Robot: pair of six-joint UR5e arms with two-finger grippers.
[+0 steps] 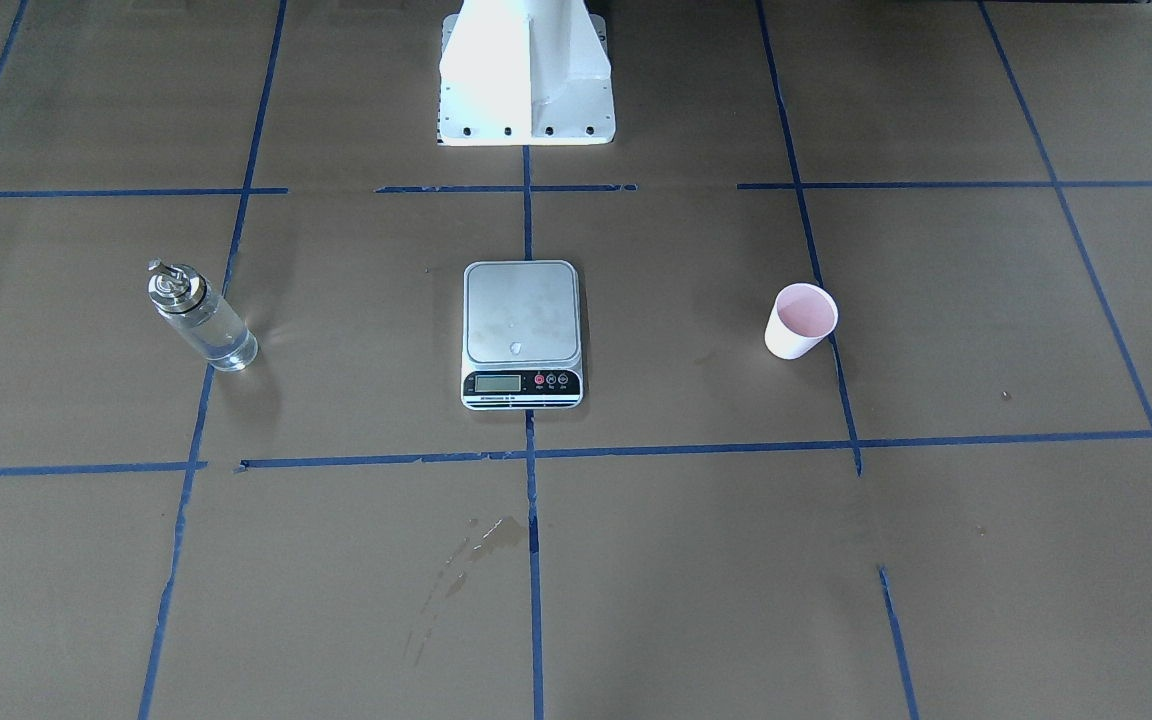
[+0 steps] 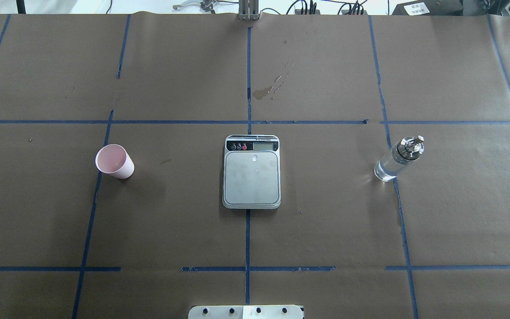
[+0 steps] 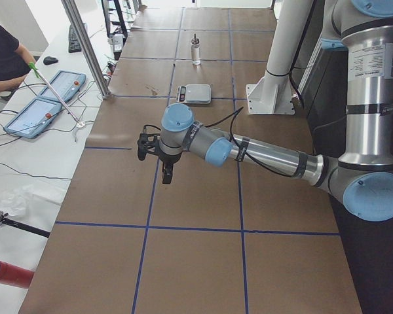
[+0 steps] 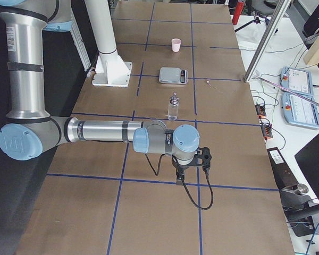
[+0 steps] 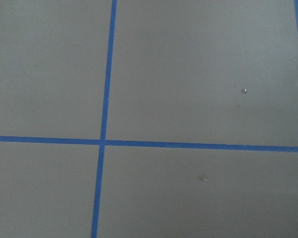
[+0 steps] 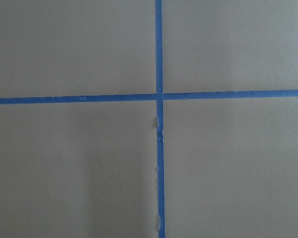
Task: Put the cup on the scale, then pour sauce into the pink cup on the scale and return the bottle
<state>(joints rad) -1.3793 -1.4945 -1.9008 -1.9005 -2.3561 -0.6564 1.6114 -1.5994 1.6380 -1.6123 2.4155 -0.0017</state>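
Note:
The pink cup [image 1: 801, 320] stands upright on the brown paper, on my left side [image 2: 114, 161], apart from the scale. The scale [image 1: 522, 335] sits at the table's middle [image 2: 251, 177] with a bare steel platform. The glass bottle [image 1: 201, 315] with its metal spout stands upright on my right side [image 2: 399, 158], with clear sauce [image 1: 223, 342] inside. My left gripper [image 3: 167, 175] hangs above the table far outside the cup. My right gripper [image 4: 191, 172] hangs far outside the bottle [image 4: 173, 106]. Both wrist views show only paper and tape, but both grippers are open.
The white robot pedestal [image 1: 526, 80] stands behind the scale. A dried stain [image 2: 264, 92] marks the paper beyond the scale. Blue tape lines grid the table. A side table with tablets [image 3: 46, 98], a metal post [image 3: 85, 46] and a person [image 3: 3, 59] lie past the far edge.

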